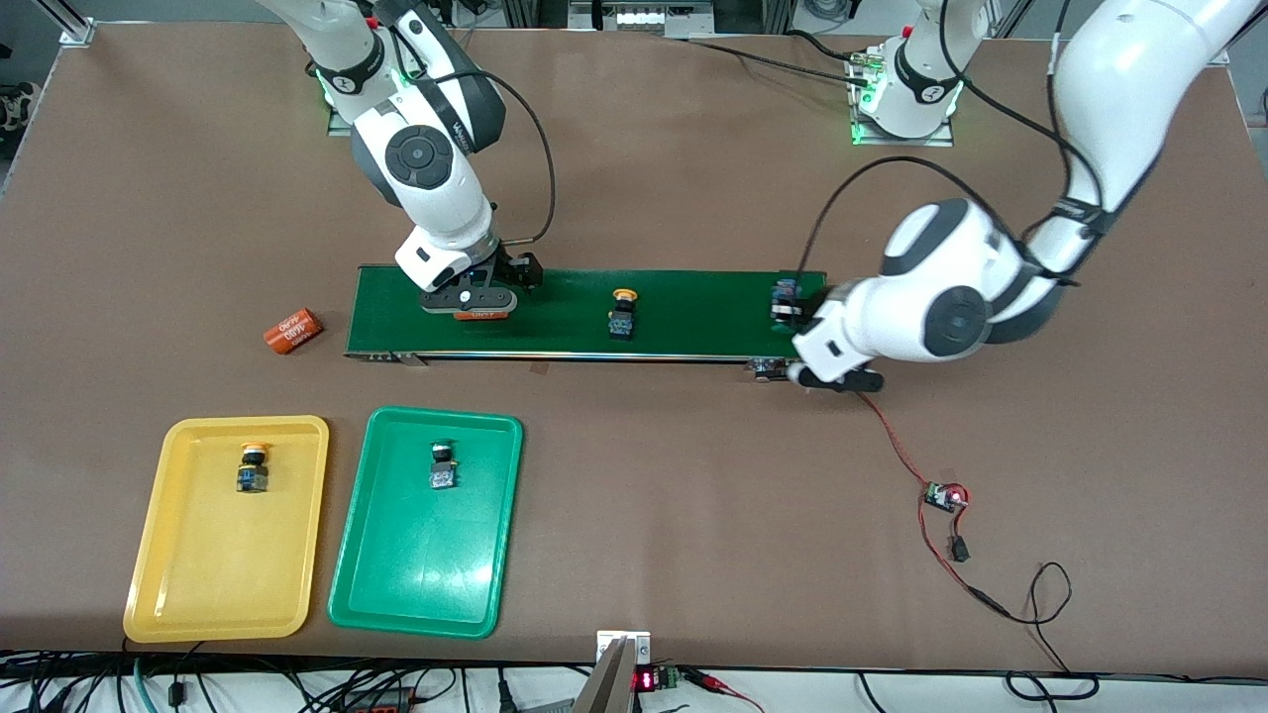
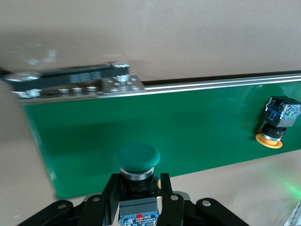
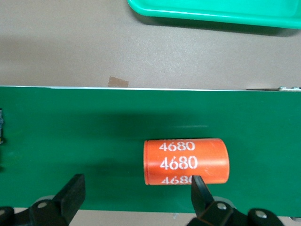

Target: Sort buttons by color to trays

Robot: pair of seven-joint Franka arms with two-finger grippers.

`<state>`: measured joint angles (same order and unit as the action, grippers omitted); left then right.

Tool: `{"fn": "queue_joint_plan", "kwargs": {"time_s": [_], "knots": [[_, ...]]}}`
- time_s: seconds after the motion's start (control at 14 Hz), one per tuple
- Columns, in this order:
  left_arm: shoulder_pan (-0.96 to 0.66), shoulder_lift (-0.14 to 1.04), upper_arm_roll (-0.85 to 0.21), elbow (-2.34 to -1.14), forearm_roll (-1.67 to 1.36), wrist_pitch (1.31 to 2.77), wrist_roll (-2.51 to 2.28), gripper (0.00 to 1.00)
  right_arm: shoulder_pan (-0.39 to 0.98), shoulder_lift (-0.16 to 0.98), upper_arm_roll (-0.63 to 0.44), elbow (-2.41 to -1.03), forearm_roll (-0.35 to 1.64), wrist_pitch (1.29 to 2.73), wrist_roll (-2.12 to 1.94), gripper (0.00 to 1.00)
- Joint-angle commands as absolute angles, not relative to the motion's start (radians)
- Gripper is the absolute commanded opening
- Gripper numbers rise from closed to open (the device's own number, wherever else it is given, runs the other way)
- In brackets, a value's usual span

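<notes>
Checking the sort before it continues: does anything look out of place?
Yes: two orange "4680" cylinders that aren't buttons. One lies on the belt under the open right gripper; the other lies on the table off the belt's end, nearer the right arm.

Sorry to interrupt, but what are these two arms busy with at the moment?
They are sorting buttons into trays by color. The left tool is shut on a green button at its end of the belt. The right tool hangs open over an orange cylinder on the belt. The yellow tray and green tray each hold one button.

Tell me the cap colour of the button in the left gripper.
Green; the button shows best in the left wrist view.
</notes>
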<state>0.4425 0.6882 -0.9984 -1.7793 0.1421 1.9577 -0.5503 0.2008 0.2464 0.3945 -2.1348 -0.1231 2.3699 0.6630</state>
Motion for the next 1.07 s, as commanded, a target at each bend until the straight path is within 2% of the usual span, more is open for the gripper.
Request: {"fn": "queue_joint_plan", "kwargs": {"time_s": [0.0, 0.21, 0.28, 0.36, 0.43, 0.5, 0.78, 1.0], "knots": [[0.440, 0.686, -0.997, -1.838, 0.141, 2.031, -0.584, 0.21, 0.209, 0.245, 0.394, -2.138, -0.112, 2.384, 0.680, 1.00], [0.420, 0.693, -0.977, -1.855, 0.143, 2.089, -0.584, 0.30, 0.206, 0.255, 0.394, -2.132, -0.112, 2.385, 0.680, 1.00], [0.410, 0.695, -0.974, -1.855, 0.143, 2.091, -0.584, 0.44, 0.206, 0.255, 0.393, -2.132, -0.112, 2.388, 0.680, 1.00], [0.394, 0.695, -0.962, -1.855, 0.143, 2.089, -0.586, 0.62, 0.204, 0.255, 0.393, -2.132, -0.110, 2.387, 0.680, 1.00], [0.390, 0.698, -0.948, -1.855, 0.143, 2.089, -0.586, 0.93, 0.203, 0.255, 0.393, -2.132, -0.109, 2.385, 0.680, 1.00], [0.390, 0.701, -0.946, -1.852, 0.143, 2.089, -0.575, 1.00, 0.201, 0.255, 0.393, -2.132, -0.109, 2.385, 0.680, 1.00], [0.405, 0.649, -0.957, -1.821, 0.143, 2.053, -0.581, 1.00, 0.201, 0.255, 0.393, -2.132, -0.109, 2.388, 0.680, 1.00], [0.397, 0.620, -0.957, -1.659, 0.144, 1.854, -0.581, 1.00, 0.199, 0.255, 0.393, -2.132, -0.109, 2.390, 0.680, 1.00]]}}
